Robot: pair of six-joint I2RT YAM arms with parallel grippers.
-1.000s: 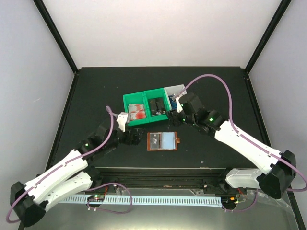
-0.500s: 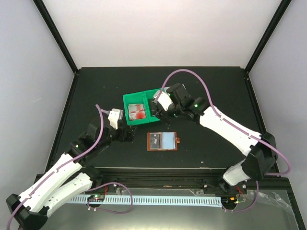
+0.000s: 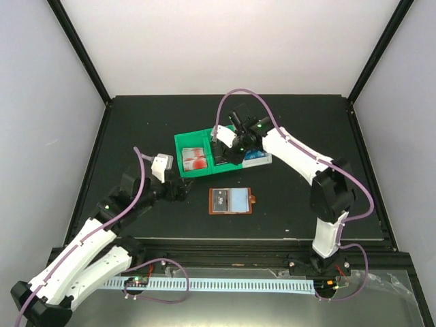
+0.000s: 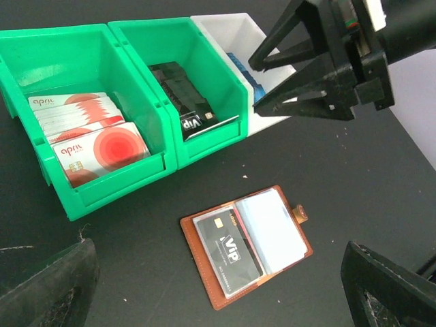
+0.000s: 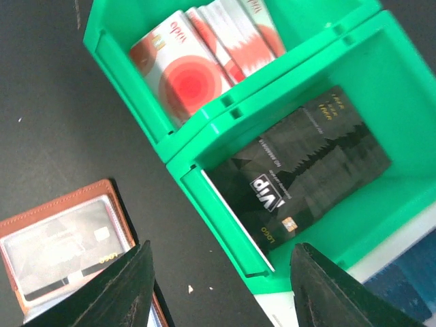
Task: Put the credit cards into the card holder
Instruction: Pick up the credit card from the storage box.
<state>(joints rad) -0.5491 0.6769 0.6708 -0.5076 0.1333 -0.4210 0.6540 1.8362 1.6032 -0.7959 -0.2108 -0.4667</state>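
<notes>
While both pairs of jaws gape empty, the right jaws hang nearest, just above the black credit cards (image 5: 306, 170).

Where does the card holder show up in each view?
Top external: card holder, open, centre of table.
Left wrist: card holder at lower centre.
Right wrist: card holder cut off at bottom-left corner.
Shared landmark: green bin of red-and-white cards beside it.
</notes>
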